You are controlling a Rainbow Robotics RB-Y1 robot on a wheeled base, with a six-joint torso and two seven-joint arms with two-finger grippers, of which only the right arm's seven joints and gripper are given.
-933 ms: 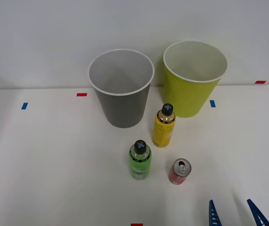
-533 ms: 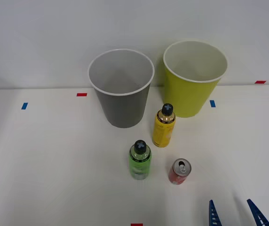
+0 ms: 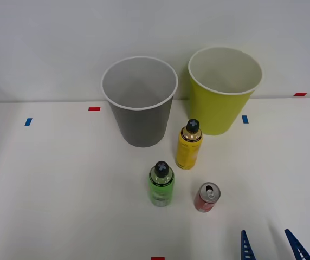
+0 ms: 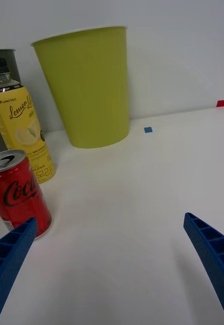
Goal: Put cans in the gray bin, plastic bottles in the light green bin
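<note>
- Nothing has moved since the earlier front frames: bins, bottles, can and claw sit exactly where they were.
- Front view: the gray bin (image 3: 139,101) stands at upper centre, the light green bin (image 3: 224,90) just to its right, both empty as far as their insides show.
- Below them the yellow bottle (image 3: 188,145), green bottle (image 3: 161,184) and red can (image 3: 206,197) stand upright, close together but apart.
- The right claw (image 3: 270,245) sits at the lower right edge, fingers spread and holding nothing.
- Wrist view: the red can stands nearest, by one blue finger (image 4: 10,256), with the yellow bottle just behind it and the light green bin beyond.
- Risk, as I judge it: the can and yellow bottle are close, so a wide approach could let a finger clip the bottle and topple it; the can could also skid.
- Surface (image 3: 63,189): plain white, dotted with small red and blue tape marks; a pale bare wall rises behind.
</note>
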